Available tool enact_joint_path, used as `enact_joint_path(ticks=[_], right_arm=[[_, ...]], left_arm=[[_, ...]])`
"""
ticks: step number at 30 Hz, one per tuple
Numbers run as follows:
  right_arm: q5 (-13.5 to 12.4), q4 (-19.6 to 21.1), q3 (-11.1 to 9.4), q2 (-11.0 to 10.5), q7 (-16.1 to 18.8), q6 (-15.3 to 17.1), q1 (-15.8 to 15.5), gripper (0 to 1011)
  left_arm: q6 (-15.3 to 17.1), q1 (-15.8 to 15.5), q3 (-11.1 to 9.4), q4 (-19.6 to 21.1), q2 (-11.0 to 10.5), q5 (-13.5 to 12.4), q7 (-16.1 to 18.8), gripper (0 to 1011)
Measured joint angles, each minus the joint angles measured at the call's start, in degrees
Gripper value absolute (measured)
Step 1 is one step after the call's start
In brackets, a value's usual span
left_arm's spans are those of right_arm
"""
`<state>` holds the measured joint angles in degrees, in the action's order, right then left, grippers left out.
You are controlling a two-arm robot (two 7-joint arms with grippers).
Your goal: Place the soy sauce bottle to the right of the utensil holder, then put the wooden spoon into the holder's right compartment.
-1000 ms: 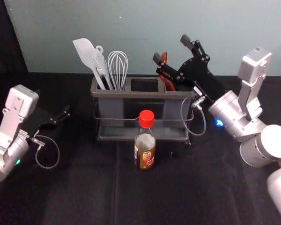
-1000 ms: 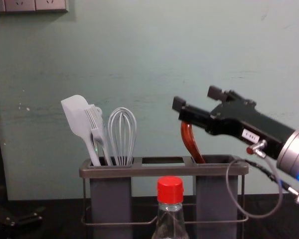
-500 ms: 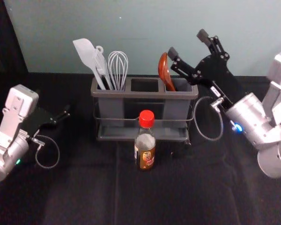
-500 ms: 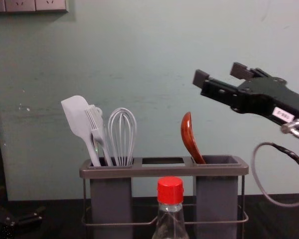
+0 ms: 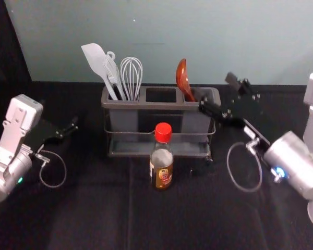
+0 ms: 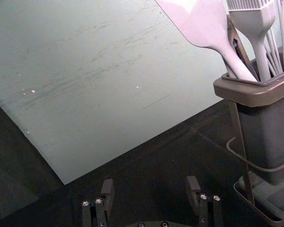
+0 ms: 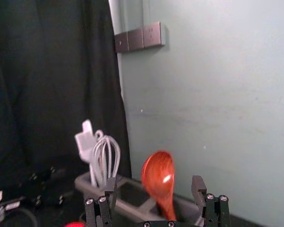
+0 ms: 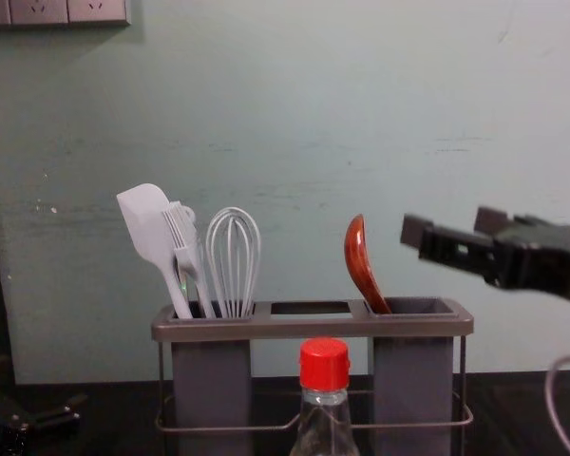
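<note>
The wooden spoon (image 5: 183, 80) leans in the right compartment of the utensil holder (image 5: 141, 104), its bowl up; the right wrist view shows the spoon (image 7: 159, 180) too. The soy sauce bottle (image 5: 161, 156), red-capped, stands upright in front of the holder, slightly right of its middle. My right gripper (image 5: 217, 92) is open and empty at the holder's right end, apart from the spoon; in its wrist view the gripper (image 7: 153, 191) has its fingers spread. My left gripper (image 5: 74, 125) is parked left of the holder, open in its wrist view (image 6: 149, 191).
A white spatula (image 5: 97, 62), a brush (image 5: 113, 73) and a whisk (image 5: 131, 75) stand in the holder's left compartment. A pale wall (image 5: 198, 31) rises behind the black-covered table (image 5: 94, 219).
The right gripper has drawn away from the spoon to the right, and over the last half second has come lower. The spoon, bottle and left arm stay where they were.
</note>
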<state>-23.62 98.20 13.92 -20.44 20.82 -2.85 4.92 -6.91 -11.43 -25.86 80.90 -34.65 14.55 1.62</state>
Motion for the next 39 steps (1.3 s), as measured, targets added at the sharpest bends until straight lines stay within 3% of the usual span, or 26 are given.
enact_joint_path(ticks=[6,13,39], right_arm=[[-0.4,1.9,0.2,-1.6,-0.3,0.4,-4.4,1004],[-0.1,1.2,0.7,-2.2,-0.8,0.4,-6.9,1004],[0.5,0.3,1.1,-2.2,-0.7,0.1,-7.6,1004]], left_arm=[[0.0,0.0,0.0,0.0,0.0,0.0,0.0,1005],[0.0,0.0,0.0,0.0,0.0,0.0,0.0,1005],[0.0,0.0,0.0,0.0,0.0,0.0,0.0,1005]])
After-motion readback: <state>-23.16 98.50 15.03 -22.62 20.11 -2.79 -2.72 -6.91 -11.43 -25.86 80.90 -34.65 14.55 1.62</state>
